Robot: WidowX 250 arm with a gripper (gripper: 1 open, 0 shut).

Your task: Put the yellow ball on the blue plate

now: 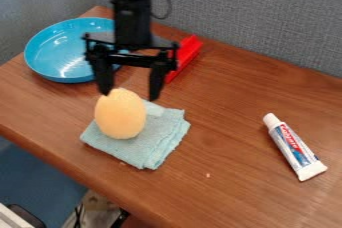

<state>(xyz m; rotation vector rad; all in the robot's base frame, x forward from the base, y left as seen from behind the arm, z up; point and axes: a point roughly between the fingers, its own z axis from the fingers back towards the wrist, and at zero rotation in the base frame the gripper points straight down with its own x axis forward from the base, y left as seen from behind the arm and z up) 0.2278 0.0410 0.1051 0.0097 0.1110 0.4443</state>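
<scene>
The yellow ball (120,114) is on the folded teal cloth (156,140), and I'm taking that cloth as my landmark. Beyond it, toward the far left corner of the table (221,157), sits the blue plate (59,54), round and shallow with a raised rim; part of it is hidden behind my gripper (128,90), and I see no ball in the part that shows, just glossy bright blue. The ball itself is matte, smooth, more egg than sphere, resting over the cloth's left part. Its long axis looks close to upright from this camera, the narrower end at the top; which way it leans in depth, I can't tell. The cloth is soft and nubbly, its layers stacked, edges a little crooked. My gripper, black and angular, is hanging fingers down at the far side of the cloth, jaws spread wide, nothing pinched between them. Behind the gripper, farther from me than the cloth, there's a red box (185,56), long and straight-edged, partly covered. Right of the cloth lies a white tube (294,146) with red and blue print, its cap end pointing away, all on warm brown wood grain.
</scene>
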